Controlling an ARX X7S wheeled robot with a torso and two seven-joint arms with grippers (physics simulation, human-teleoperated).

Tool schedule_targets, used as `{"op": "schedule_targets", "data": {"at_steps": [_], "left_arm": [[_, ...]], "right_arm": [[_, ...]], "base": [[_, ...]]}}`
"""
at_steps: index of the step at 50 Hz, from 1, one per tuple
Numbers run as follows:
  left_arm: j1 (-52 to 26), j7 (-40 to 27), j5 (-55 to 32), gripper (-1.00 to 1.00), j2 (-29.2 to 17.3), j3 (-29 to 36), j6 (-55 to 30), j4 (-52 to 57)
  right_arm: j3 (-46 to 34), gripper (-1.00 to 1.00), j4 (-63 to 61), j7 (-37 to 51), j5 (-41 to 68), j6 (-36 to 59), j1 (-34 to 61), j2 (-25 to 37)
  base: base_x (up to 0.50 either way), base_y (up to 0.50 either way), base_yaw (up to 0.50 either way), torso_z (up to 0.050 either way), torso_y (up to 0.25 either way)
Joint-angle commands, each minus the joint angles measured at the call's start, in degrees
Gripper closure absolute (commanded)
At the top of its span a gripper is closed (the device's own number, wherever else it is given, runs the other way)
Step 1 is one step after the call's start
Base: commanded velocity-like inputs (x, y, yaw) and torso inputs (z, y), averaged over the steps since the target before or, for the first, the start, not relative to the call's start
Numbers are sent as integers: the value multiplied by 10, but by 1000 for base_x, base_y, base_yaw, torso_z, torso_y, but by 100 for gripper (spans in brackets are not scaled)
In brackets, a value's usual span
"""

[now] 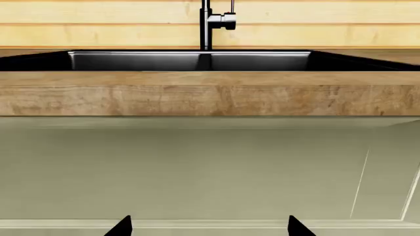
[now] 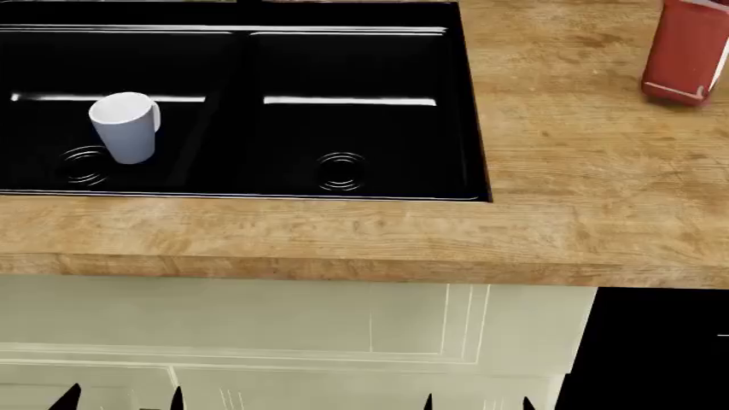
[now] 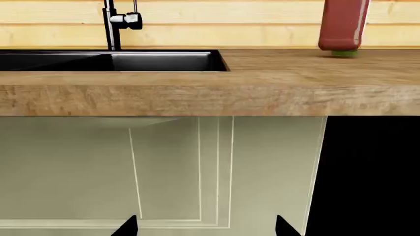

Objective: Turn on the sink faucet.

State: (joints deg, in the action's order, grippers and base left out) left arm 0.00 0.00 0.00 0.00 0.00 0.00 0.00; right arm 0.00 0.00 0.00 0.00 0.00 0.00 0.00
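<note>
The black sink faucet (image 1: 206, 24) stands behind the sink, its short lever with a silvery end (image 1: 225, 20) pointing sideways; it also shows in the right wrist view (image 3: 111, 24). In the head view only its base shows, at the top edge. The glossy black double sink (image 2: 353, 51) is set in the wooden counter, with a drain in each half. My left gripper (image 1: 208, 227) and right gripper (image 3: 206, 227) are both open and empty, low in front of the pale cabinet doors, well below the counter edge. In the head view their tips show at the bottom, left (image 2: 119, 399) and right (image 2: 476, 401).
A white mug (image 2: 125, 126) stands in the sink's left basin by its drain. A red bottle (image 2: 685, 51) stands on the wooden counter (image 2: 569, 171) at the right, also in the right wrist view (image 3: 343, 24). A dark gap (image 2: 655, 350) lies right of the cabinet.
</note>
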Motion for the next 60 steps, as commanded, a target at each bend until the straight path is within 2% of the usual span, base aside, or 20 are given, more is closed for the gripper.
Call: {"op": "schedule_targets", "data": {"at_steps": [1, 16, 31, 41, 47, 60], "left_arm": [[1, -11, -9, -100, -9, 10, -2, 3], [0, -63, 0, -100, -30, 38, -7, 10], [13, -71, -14, -100, -46, 54, 8, 35], [68, -71, -28, -100, -76, 52, -95, 252], [84, -66, -32, -100, -93, 60, -167, 352], [31, -70, -44, -100, -121, 41, -344, 510]], "right_arm": [[-12, -100, 0, 11, 8, 2, 1, 9], [-38, -100, -5, 37, 31, 1, 0, 31], [-48, -100, -36, 54, 43, 20, -6, 46], [-39, -100, -209, 75, 48, 107, -41, 76], [-41, -100, -311, 80, 47, 195, -41, 95], [-29, -100, -462, 86, 56, 346, -10, 131]], "base": [[0, 0, 0, 0, 0], [0, 0, 0, 0, 0], [0, 0, 0, 0, 0], [0, 0, 0, 0, 0], [0, 0, 0, 0, 0], [0, 0, 0, 0, 0]]}}
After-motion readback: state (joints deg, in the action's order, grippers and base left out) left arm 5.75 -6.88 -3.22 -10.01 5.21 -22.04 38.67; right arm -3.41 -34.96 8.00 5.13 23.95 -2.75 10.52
